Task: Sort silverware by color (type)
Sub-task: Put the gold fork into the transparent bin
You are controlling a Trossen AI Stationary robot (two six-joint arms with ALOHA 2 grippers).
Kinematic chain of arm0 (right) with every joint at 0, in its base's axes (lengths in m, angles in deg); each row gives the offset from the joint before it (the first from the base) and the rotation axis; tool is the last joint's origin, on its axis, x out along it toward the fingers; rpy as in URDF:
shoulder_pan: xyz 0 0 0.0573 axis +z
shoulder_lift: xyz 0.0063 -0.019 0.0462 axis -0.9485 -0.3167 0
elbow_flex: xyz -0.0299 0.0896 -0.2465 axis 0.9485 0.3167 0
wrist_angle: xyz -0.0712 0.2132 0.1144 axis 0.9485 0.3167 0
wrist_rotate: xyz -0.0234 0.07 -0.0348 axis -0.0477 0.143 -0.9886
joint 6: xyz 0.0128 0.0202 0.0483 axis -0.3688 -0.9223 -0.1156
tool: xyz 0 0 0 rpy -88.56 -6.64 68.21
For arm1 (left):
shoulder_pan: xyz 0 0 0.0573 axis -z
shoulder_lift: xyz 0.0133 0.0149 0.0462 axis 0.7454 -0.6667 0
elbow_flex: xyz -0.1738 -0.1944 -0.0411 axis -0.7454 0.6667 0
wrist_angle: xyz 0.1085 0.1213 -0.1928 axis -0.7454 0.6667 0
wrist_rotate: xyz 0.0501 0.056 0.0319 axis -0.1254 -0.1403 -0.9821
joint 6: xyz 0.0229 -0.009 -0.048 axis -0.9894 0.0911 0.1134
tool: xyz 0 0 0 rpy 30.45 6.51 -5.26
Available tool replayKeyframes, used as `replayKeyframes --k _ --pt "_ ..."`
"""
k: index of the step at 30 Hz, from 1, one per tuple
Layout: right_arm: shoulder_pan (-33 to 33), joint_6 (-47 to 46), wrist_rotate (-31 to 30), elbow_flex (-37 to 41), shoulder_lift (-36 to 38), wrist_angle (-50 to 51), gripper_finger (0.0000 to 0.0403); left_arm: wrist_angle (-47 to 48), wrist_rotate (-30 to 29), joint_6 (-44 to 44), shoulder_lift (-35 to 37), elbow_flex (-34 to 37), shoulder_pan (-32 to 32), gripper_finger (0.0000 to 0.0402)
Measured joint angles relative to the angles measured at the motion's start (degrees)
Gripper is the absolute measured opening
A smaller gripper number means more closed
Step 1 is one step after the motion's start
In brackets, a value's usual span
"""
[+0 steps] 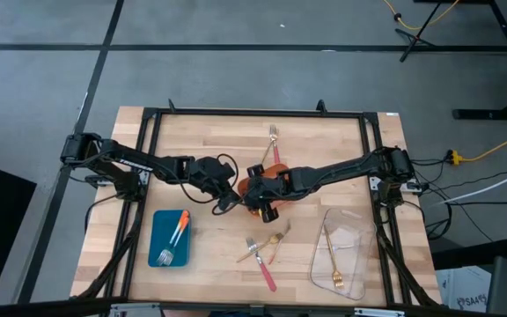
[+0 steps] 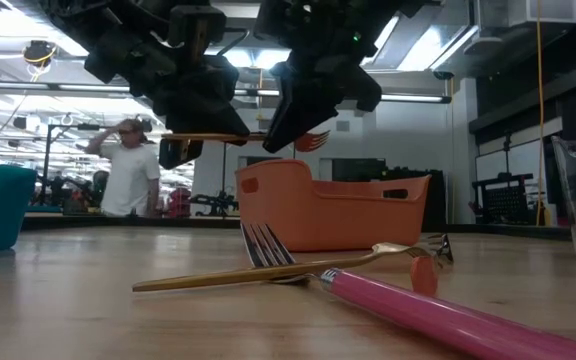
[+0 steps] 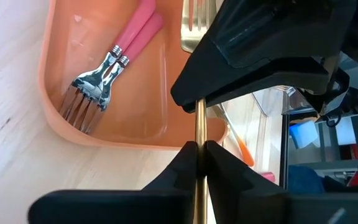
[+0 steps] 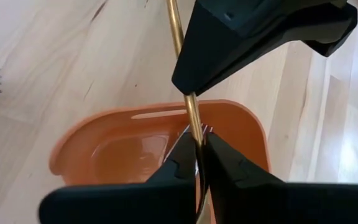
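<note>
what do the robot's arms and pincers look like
Both arms are dark, nearly black, jointed links with thin black cables looping beside them. The left pincer and right pincer each end in two matte black, wedge-shaped fingers tapering to narrow tips; no markings show.

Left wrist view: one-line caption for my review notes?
Both pincers grip one gold fork above the orange tray, which holds two pink-handled forks.

Orange tray (image 1: 274, 170): largely hidden beneath both grippers, high view. Gold fork (image 3: 200, 124): tines cut off, left wrist view.
</note>
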Motion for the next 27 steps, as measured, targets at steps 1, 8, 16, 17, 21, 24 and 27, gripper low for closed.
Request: replayKeyframes --k 1,8,16,17,21,24,27 --pt "0.0 0.0 0.0 0.0 0.0 0.1 0.0005 0.0 -0.4 0.0 0.0 0.0 0.0 0.0024" --pt "-0.1 -0.3 2.3 0.0 0.1 -0.2 0.0002 -0.2 -2.3 0.0 0.0 0.0 0.0 0.006" --pt "0.0 -0.6 2.9 0.0 0.3 3.7 0.0001 -0.7 -3.5 -2.2 0.0 0.0 0.0 0.0092" --pt "0.0 -0.9 3.3 0.0 0.3 4.5 0.0001 -1.0 -4.1 -2.7 0.0 0.0 0.0 0.0094" --pt "0.0 -4.1 5.0 0.0 0.3 7.8 0.0001 -3.1 -6.6 -3.1 0.0 0.0 0.0 0.0096" --pt "0.0 -5.4 5.3 0.0 1.0 11.6 0.0001 -4.4 -8.7 -3.1 0.0 0.0 0.0 0.0095" --pt "0.0 -7.2 5.3 0.0 2.5 14.4 0.0001 -4.9 -10.7 -3.1 0.0 0.0 0.0 0.0094"
